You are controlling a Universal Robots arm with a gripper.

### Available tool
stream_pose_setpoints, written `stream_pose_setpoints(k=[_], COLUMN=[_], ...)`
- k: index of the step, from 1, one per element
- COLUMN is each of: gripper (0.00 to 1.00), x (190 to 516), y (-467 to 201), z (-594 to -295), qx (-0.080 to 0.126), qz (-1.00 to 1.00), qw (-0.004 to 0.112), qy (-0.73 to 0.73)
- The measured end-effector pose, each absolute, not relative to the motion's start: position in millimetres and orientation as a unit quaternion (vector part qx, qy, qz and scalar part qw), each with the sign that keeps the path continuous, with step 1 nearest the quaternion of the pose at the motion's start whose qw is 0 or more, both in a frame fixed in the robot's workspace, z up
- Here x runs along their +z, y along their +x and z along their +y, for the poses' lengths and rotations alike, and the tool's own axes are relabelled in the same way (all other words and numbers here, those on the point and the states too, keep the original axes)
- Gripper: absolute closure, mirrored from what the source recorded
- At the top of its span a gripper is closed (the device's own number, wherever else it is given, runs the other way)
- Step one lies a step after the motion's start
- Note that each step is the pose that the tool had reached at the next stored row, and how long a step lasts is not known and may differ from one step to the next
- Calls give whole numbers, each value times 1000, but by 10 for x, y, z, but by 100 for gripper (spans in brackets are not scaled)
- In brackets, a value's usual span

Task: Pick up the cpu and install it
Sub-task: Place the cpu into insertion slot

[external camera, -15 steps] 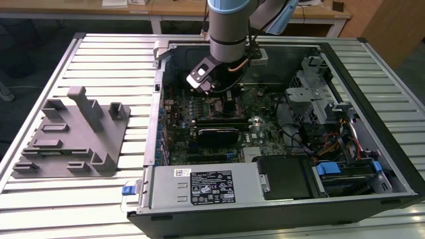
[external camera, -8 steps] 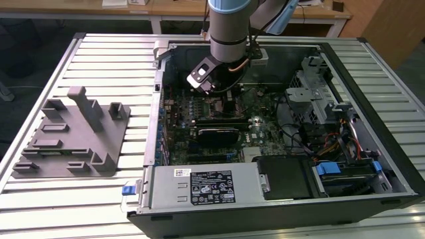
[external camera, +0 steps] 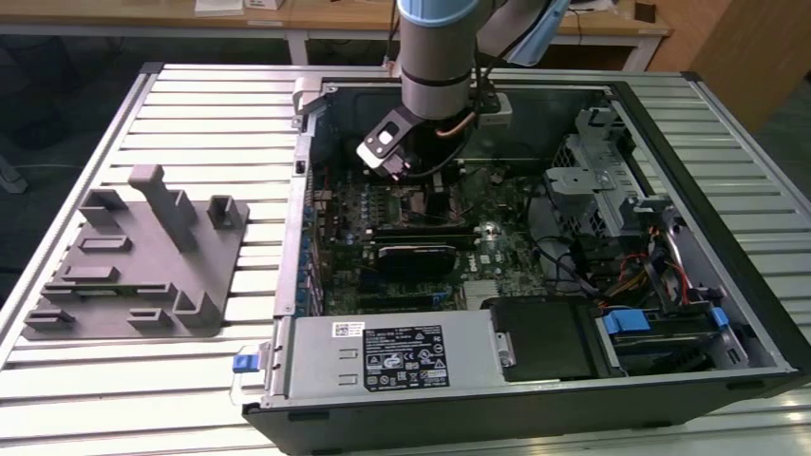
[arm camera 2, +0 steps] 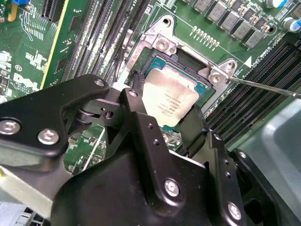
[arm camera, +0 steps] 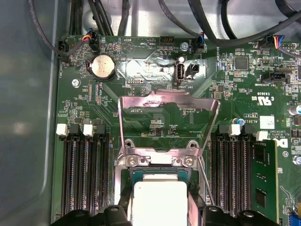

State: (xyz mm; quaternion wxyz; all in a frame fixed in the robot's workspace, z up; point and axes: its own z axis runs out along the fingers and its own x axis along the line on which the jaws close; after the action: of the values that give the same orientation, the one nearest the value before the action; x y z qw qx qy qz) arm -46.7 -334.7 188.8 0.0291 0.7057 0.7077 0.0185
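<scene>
The black two-finger gripper (arm camera 2: pixel 164 115) is open around the cpu (arm camera 2: pixel 169 96), a small flat square chip with a silver-white metal top. Its fingers (arm camera 2: pixel 136 113) stand at two opposite edges. The chip is right at the open black square socket (arm camera 2: pixel 183 59); whether it already sits inside, I cannot tell. I judge it light and stiff, but smooth on top and fragile underneath, so the thin rim is the right place to hold it. Farther on, the shiny metal load plate (arm camera: pixel 169 106) stands raised on the green motherboard (arm camera: pixel 244 89).
</scene>
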Motion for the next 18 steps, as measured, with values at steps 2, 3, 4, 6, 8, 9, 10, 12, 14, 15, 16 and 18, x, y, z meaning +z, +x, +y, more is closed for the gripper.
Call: stream_pose_setpoints(k=[2,3,4,6,8,9,10,12,14,15,16,18], gripper=[40,40,40,40,40,40,40,40,40,40,40,40], x=[1886,1886,1888,1890,1901,1913,1930,1966,2004,2022,2041,2062], y=[-466,-466,-467,-467,-467,-468,-468,-468,-468,-468,-468,-468], z=[-3346,-3346,-3346,-3347,-3347,-3347,-3348,-3347,-3348,-3347,-3348,-3347], qx=[19,19,18,18,18,18,18,18,18,18,18,18], qz=[708,708,708,708,708,708,708,708,708,708,708,708], qw=[29,29,29,29,29,29,29,29,29,29,29,29], qy=[706,706,706,706,706,706,706,706,706,706,706,706])
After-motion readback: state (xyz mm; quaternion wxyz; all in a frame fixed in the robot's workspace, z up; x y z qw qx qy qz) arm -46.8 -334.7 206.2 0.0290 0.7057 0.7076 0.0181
